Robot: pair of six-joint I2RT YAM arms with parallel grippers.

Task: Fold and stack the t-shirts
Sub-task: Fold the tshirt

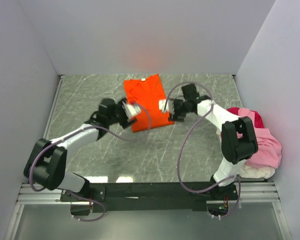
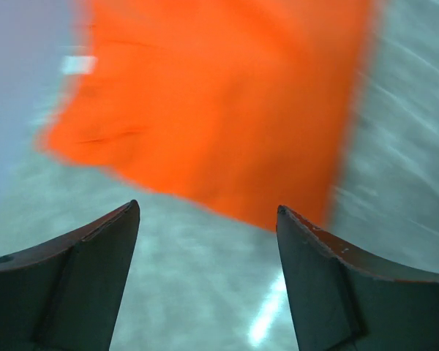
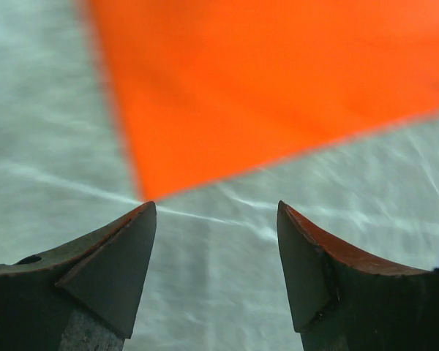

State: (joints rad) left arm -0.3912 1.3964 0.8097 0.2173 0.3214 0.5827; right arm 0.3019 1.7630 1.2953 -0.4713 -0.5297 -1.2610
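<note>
A bright orange t-shirt (image 1: 148, 101) lies folded flat on the marble table, near the middle back. My left gripper (image 1: 131, 111) stands open at its near left edge, with nothing between the fingers; in the left wrist view the orange t-shirt (image 2: 219, 102) lies just beyond the fingertips. My right gripper (image 1: 166, 107) is open at the shirt's near right corner, also empty; the right wrist view shows the orange t-shirt (image 3: 271, 80) ahead of the tips. A heap of pink, magenta-red and white t-shirts (image 1: 262, 145) sits at the right edge.
Grey walls close in the table (image 1: 90, 100) at the back and on both sides. The right arm's elbow (image 1: 237, 135) stands against the heap of shirts. The arm bases sit on a black rail (image 1: 150, 192) at the near edge.
</note>
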